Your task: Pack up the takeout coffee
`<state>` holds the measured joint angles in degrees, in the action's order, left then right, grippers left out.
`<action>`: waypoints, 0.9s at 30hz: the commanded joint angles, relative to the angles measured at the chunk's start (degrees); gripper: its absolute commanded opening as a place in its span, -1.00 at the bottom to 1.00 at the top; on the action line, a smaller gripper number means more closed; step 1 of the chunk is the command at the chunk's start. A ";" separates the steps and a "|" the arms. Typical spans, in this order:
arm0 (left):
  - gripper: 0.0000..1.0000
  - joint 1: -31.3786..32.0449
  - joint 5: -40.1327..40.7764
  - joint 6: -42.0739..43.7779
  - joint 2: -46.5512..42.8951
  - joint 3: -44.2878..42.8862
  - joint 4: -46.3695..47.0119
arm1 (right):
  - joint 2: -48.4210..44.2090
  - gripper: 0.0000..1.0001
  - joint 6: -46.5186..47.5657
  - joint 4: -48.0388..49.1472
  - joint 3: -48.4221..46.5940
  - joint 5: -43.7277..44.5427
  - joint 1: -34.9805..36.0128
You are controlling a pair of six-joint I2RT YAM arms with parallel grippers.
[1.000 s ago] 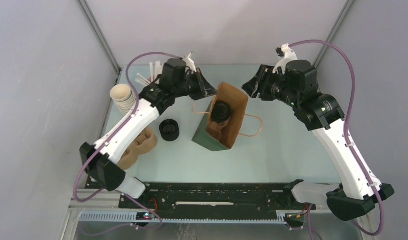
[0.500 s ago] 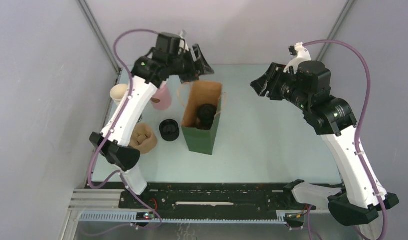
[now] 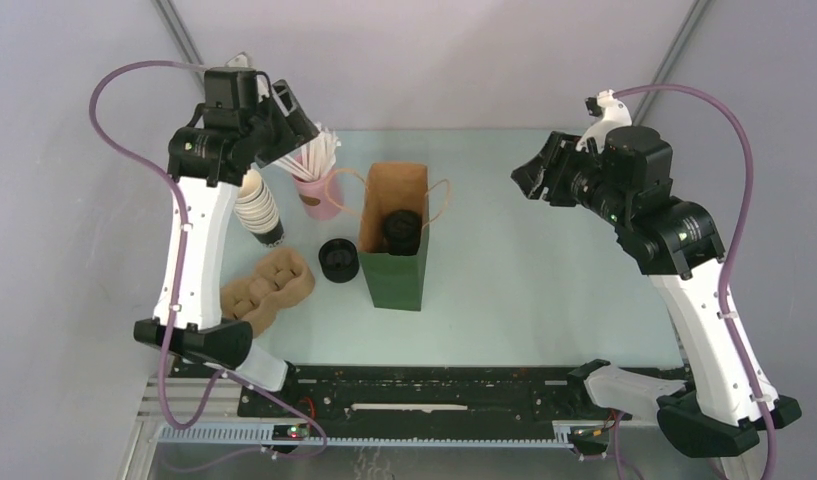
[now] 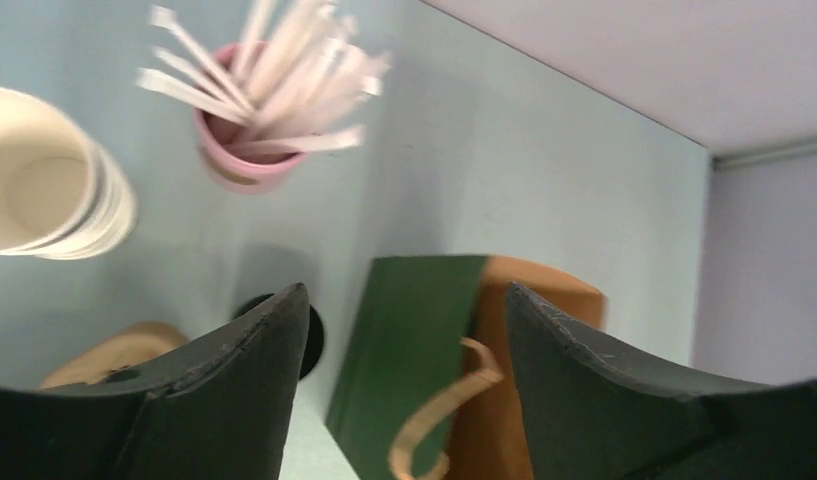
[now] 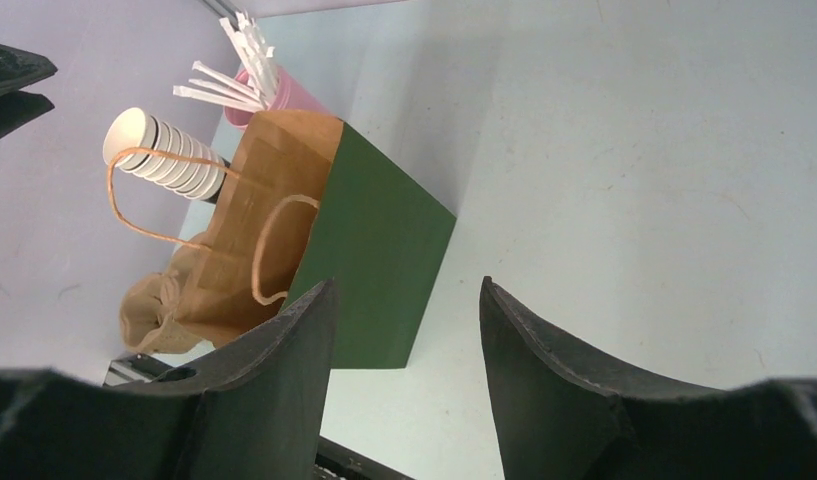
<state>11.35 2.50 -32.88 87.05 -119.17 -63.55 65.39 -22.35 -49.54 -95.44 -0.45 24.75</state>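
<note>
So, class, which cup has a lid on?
The takeout coffee inside the green bag; the stacked cups are lidless, and the pink cup holds sticks.

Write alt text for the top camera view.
A lidded coffee cup sits inside an upright green paper bag. The left gripper and right gripper hang open and empty on either side. Left of it stand spare cups, straws and lids.

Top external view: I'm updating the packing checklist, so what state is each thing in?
green paper bag, upright, mouth open
takeout coffee, lidded, standing inside the bag
stack of black lids, on the table beside the bag
stack of lidless cups, nested, uncapped
pink cup, upright, full of wrapped straws
left gripper, open, empty
right gripper, open, empty
</note>
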 commanded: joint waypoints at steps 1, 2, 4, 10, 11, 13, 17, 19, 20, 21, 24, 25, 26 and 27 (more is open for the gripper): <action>0.50 -1.77 6.21 6.86 2.26 2.93 2.50 | -2.07 0.26 2.02 -2.15 -2.48 0.45 -0.49; 0.47 -1.85 6.66 8.86 3.20 3.86 3.34 | -2.17 0.26 2.12 -2.41 -2.52 0.45 -0.57; 0.47 -1.86 7.40 12.41 5.10 5.46 4.96 | -2.11 0.26 2.35 -2.92 -2.89 0.45 -0.58; 0.42 -1.40 7.19 13.77 11.92 4.15 6.08 | -0.41 0.26 2.84 -6.21 -6.94 1.95 -0.65; 0.43 -1.16 7.22 13.48 13.06 4.55 6.63 | -0.01 0.26 2.84 -6.73 -7.66 1.94 -0.67; 0.41 -0.63 6.97 13.04 15.11 5.18 8.54 | 0.78 0.26 2.71 -7.48 -8.92 1.75 -0.67; 0.24 0.84 6.97 14.15 18.98 3.94 10.76 | 2.97 0.26 2.54 -9.37 -12.14 1.33 -0.67; 0.18 1.22 7.36 14.69 21.56 2.88 10.66 | 3.48 0.26 2.17 -9.89 -12.76 1.11 -0.67; 0.13 1.28 7.51 14.99 22.52 2.50 10.56 | 3.66 0.26 2.00 -10.07 -12.99 1.07 -0.66; 0.09 1.30 7.88 15.11 23.54 1.96 10.26 | 3.81 0.26 1.85 -10.27 -13.23 1.02 -0.66; 0.03 1.49 9.66 15.50 25.88 -0.26 8.92 | 4.12 0.26 1.90 -11.36 -14.34 1.46 -0.67; 0.01 1.69 10.49 15.75 26.31 -0.59 8.84 | 4.16 0.26 2.02 -11.62 -14.58 1.86 -0.67; 0.00 1.84 11.25 15.97 26.66 -0.88 8.88 | 4.14 0.26 2.11 -11.82 -14.80 2.10 -0.63; 0.00 1.92 12.07 16.07 27.06 -1.29 8.80 | 4.13 0.26 2.13 -11.93 -14.82 2.31 -0.67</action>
<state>12.91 10.31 -18.90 113.62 -115.46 -54.94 70.02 -20.86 -60.16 -107.55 1.02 24.38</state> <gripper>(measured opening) 0.504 0.630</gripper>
